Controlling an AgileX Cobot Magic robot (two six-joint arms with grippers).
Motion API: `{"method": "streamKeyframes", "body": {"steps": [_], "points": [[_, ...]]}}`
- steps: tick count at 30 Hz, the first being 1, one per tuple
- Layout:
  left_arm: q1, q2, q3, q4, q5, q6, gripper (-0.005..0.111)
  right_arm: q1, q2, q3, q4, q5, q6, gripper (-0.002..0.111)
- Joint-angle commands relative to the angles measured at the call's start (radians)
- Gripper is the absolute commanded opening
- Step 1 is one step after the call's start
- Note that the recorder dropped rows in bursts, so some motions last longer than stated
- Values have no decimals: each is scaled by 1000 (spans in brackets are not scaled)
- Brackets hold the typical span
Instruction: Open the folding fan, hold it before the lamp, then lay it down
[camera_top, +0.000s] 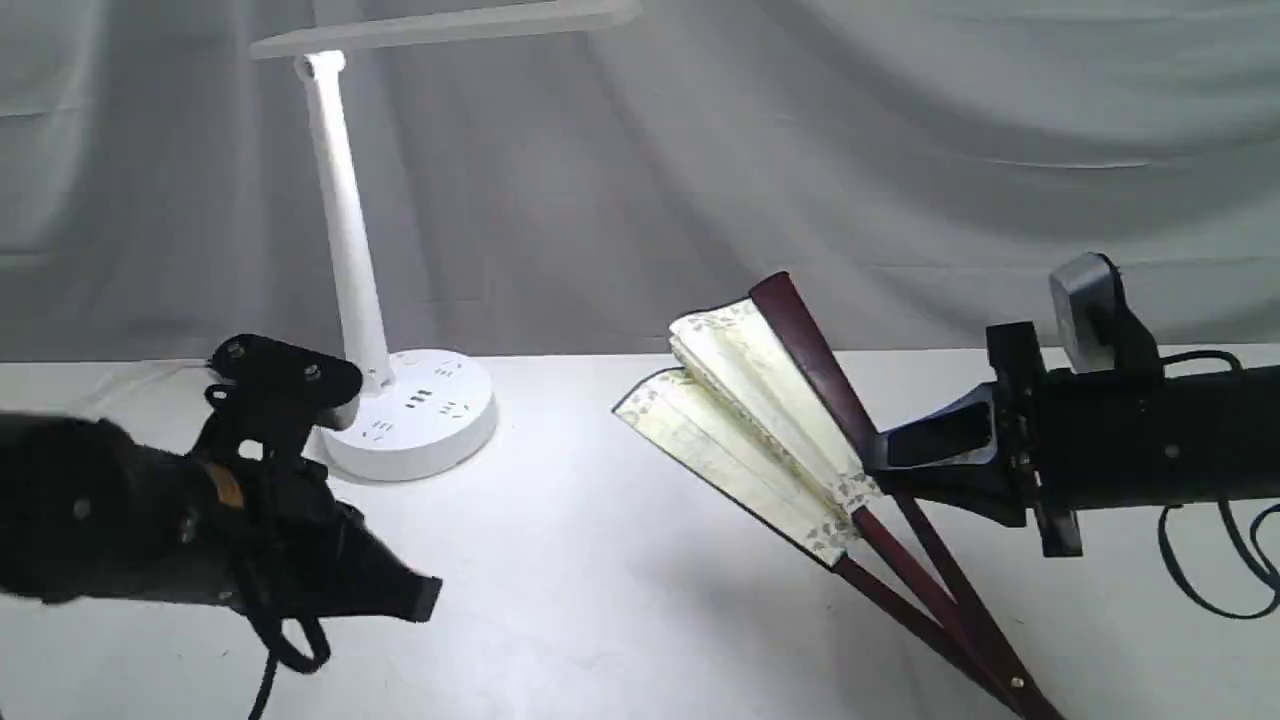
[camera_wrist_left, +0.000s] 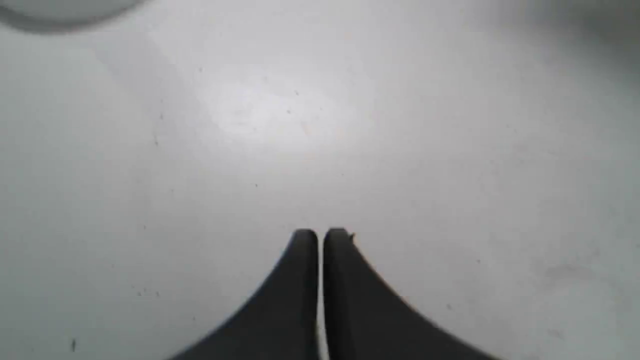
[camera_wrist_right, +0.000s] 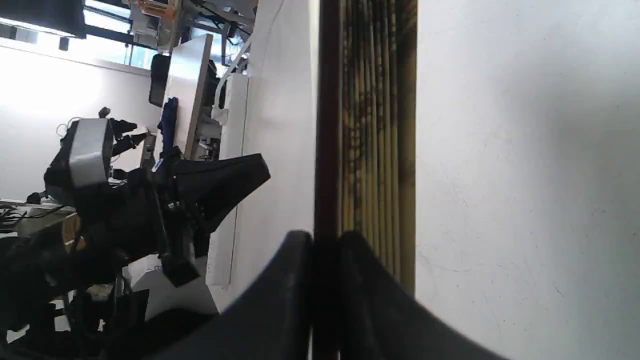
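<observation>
Barely open folding fan (camera_top: 745, 410), handle cut off; right fingers (camera_wrist_right: 270, 310) clamped on guard (camera_top: 803, 335); left fingers (camera_wrist_left: 295, 290) together.

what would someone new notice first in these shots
The half-open folding fan, cream pleats between dark maroon guards, stands out on the right of the exterior view, the right end effector shut on one guard. Next, the lit white lamp at back left, throwing a bright patch on the table. The left end effector hangs shut and empty at front left.
</observation>
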Motion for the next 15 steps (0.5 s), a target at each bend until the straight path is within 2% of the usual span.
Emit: {"method": "streamKeyframes", "body": {"steps": [1, 4, 7, 11, 15], "points": [[-4, -3, 105, -12, -318, 27, 0, 1, -13, 3, 7, 16, -14, 0], [-4, -3, 189, 35, -563, 19, 0, 1, -13, 3, 7, 16, -14, 0], [-4, -3, 247, 181, -752, -87, 0, 1, -13, 3, 7, 16, -16, 0], [-4, -3, 263, 342, -859, -293, 0, 1, -13, 3, 5, 16, -16, 0], [-4, -3, 263, 377, -872, -456, 0, 1, -13, 3, -19, 16, -16, 0]]}}
